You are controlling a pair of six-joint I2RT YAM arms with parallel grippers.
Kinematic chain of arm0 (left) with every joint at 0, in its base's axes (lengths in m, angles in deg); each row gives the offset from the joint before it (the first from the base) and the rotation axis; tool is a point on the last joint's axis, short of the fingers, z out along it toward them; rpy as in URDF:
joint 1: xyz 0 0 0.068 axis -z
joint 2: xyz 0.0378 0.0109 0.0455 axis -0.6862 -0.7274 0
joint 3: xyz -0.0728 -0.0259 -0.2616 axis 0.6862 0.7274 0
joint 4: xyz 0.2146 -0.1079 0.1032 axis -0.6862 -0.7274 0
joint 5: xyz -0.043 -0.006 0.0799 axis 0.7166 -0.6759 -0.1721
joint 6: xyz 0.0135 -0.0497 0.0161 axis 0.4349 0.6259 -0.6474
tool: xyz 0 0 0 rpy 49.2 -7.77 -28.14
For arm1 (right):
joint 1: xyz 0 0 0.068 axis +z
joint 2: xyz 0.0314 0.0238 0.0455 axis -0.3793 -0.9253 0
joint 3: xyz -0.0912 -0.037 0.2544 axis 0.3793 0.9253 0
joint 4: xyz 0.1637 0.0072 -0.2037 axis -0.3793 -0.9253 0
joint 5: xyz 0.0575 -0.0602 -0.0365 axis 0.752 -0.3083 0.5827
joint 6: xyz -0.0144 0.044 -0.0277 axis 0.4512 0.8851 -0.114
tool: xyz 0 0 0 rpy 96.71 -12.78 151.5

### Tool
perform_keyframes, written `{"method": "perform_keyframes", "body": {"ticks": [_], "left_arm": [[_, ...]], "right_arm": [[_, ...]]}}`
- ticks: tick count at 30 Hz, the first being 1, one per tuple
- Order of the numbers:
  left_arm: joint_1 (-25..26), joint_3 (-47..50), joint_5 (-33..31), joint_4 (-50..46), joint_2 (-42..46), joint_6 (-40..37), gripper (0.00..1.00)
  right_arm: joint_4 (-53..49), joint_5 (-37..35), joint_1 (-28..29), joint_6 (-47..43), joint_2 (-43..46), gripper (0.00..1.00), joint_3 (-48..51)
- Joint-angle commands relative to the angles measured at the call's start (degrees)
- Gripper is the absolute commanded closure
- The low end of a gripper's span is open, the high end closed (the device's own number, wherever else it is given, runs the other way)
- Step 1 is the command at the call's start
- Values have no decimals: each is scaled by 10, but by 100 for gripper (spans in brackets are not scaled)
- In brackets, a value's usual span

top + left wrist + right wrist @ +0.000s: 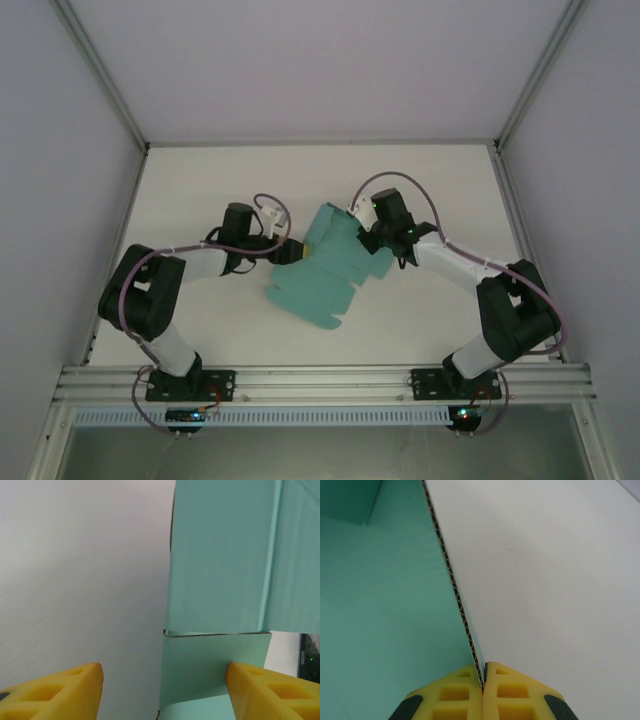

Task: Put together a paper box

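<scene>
Paper box (322,285) sits mid-tabletop (420,310), part folded, with the near portion flat and the far panel raised. Its long axis runs from near-left to far-right. Left gripper (291,252) is at the sheet's left edge, fingers (60,690) apart either side of a flap; contact uncertain. Right gripper (483,675) is pinched tight on an upright wall's edge. Judged step: raising the side walls. Next move calls for the left fingers to take and fold that flap against the right's hold.

Flat corrugated paperboard sheet (322,278): plain teal-green; cut edge shows dark zigzag fluting.
Left gripper (162,680): yellow fingers (55,692).
Right gripper (483,680): yellow fingers (455,695), black patches at the base.
Table top (200,200): plain matt white.
Arm links (190,265): white, with black joints.
Cables (400,178): mauve.
</scene>
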Motion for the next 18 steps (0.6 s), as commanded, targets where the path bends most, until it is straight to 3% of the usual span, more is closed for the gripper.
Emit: {"method": "perform_keyframes", "body": {"ticks": [1, 3, 5, 8, 11, 15, 18], "left_arm": [[18, -27, -21, -44, -3, -34, 32], [19, -21, -51, -42, 11, -27, 27], [17, -15, -126, -65, 46, -26, 19], [18, -5, -242, -117, 110, -37, 7], [18, -14, -308, -197, 161, -58, 0], [16, -14, -293, -240, 200, -93, 0], [16, -17, -292, -216, 200, -86, 0]], "right_arm": [[-20, 32, 19, 45, 4, 100, -40], [-34, 17, 21, 45, 0, 100, -45], [-56, 10, 22, 45, 0, 100, -46], [-75, -4, 19, 38, 4, 100, -44], [-90, -11, 17, 34, 2, 100, -47], [-95, -20, 19, 34, -7, 100, -56], [-89, -27, 22, 24, -12, 100, -57]]}}
